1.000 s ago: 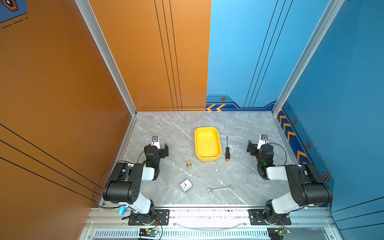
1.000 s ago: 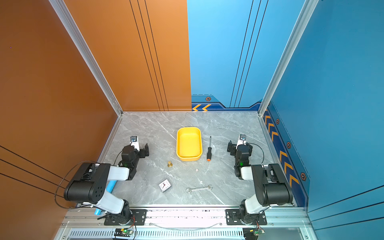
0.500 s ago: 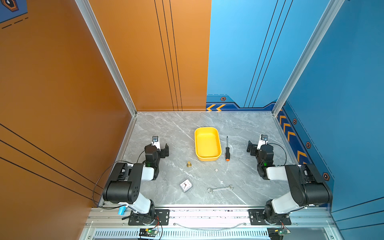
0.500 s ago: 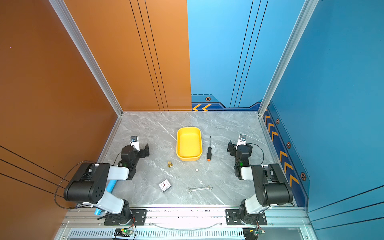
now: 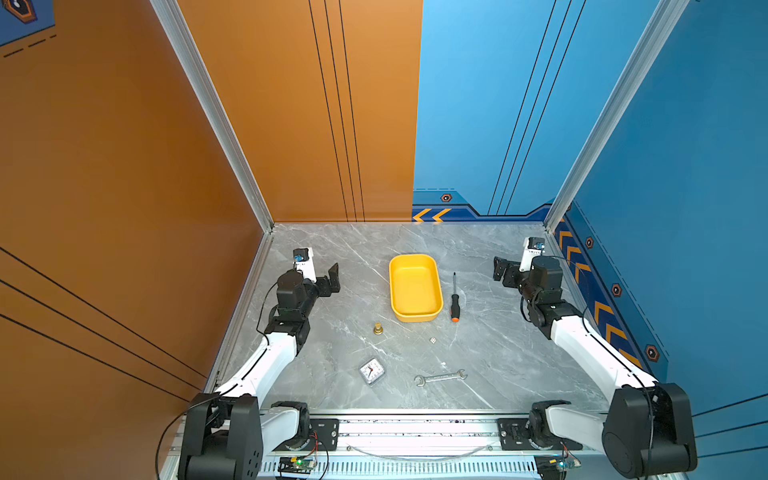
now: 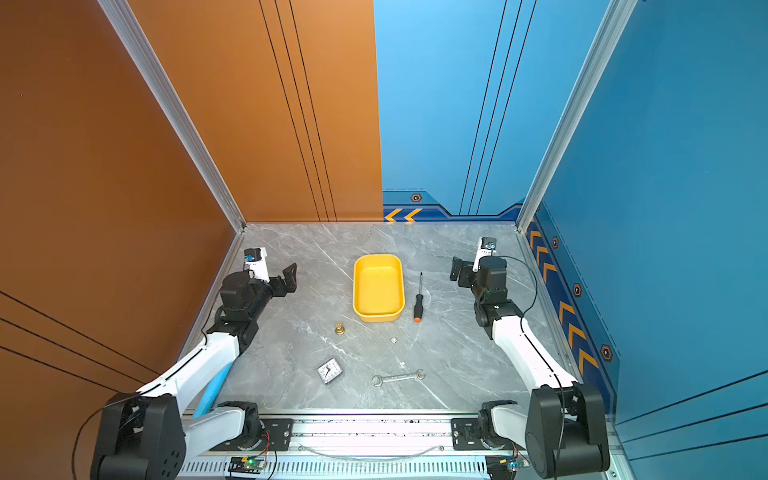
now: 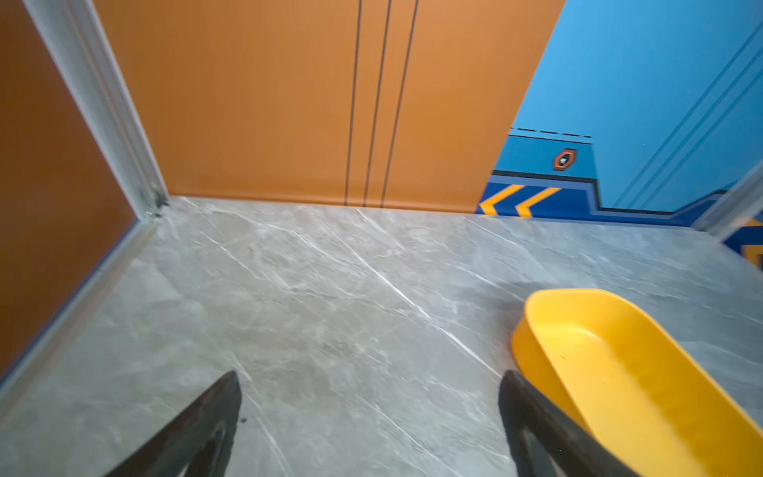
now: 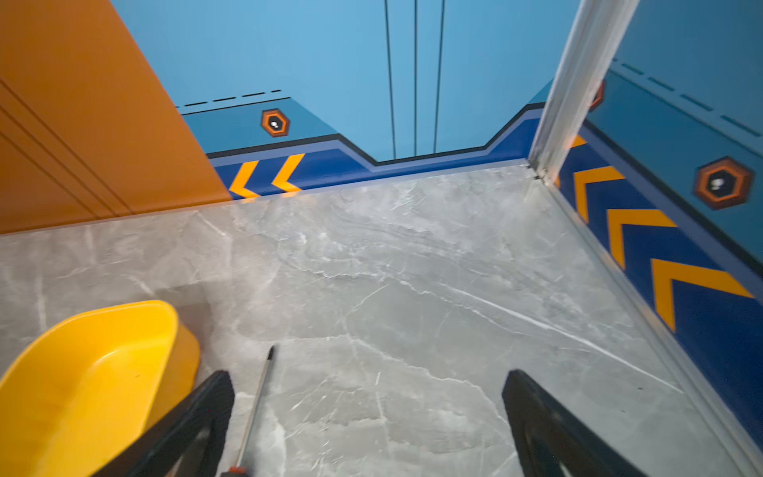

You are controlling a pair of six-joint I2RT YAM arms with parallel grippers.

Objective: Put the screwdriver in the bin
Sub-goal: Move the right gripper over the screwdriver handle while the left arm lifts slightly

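Screwdriver [image 5: 454, 297] lies flat on the grey marbled table [image 5: 498, 353], outside the bin. The left hand [image 7: 370, 382] is near the left wall, its fingers wide apart and empty. The right hand [image 8: 368, 376] is near the right wall, fingers likewise wide apart and empty; in its wrist view the screwdriver's shaft shows just beside one finger. The yellow bin [image 5: 415, 316] stands mid-table. The screwdriver lies just beside its right long side, parallel and not touching, orange cap toward the robot. Nearer the robot lie a silver wrench [image 5: 440, 377], a small clock [image 5: 371, 370], a brass fitting [image 5: 377, 329] and a white die [image 5: 432, 340].
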